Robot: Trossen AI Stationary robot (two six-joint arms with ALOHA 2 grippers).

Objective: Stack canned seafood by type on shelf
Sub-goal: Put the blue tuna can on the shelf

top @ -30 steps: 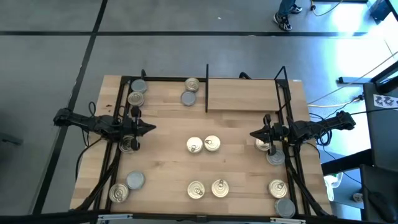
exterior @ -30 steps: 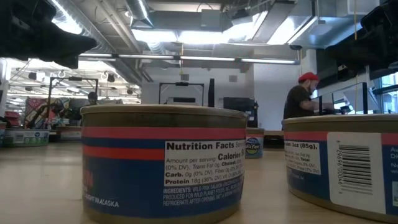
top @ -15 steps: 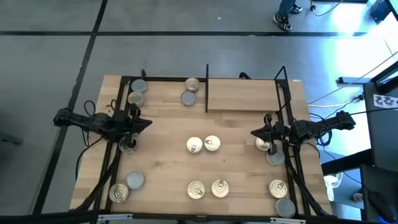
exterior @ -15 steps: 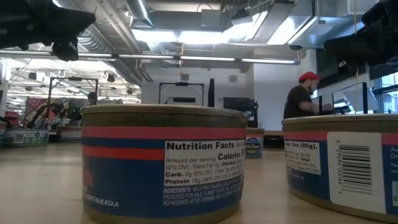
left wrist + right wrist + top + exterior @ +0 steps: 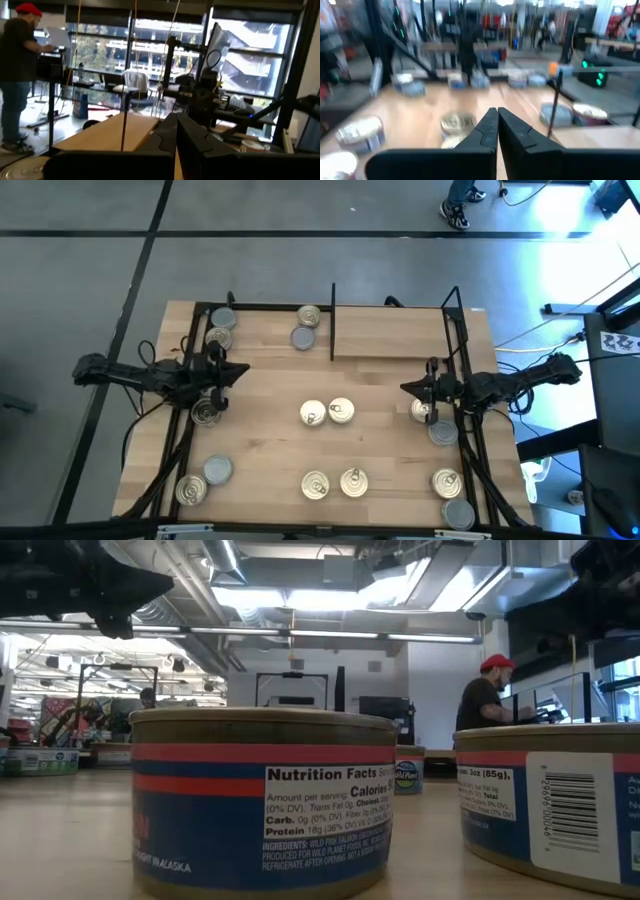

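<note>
While your left gripper [image 5: 240, 371] has risen higher above the gold-lidded tin [image 5: 204, 413], both it and the right gripper [image 5: 406, 389] are closed and empty. Only four tins [image 5: 221, 319] sit in the shelf [image 5: 332, 320]'s left bay; stacking hasn't begun.

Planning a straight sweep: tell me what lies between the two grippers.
In the high view, the shut left gripper and shut right gripper face each other across bare tabletop; two gold-lidded tins sit side by side just below that line.
</note>
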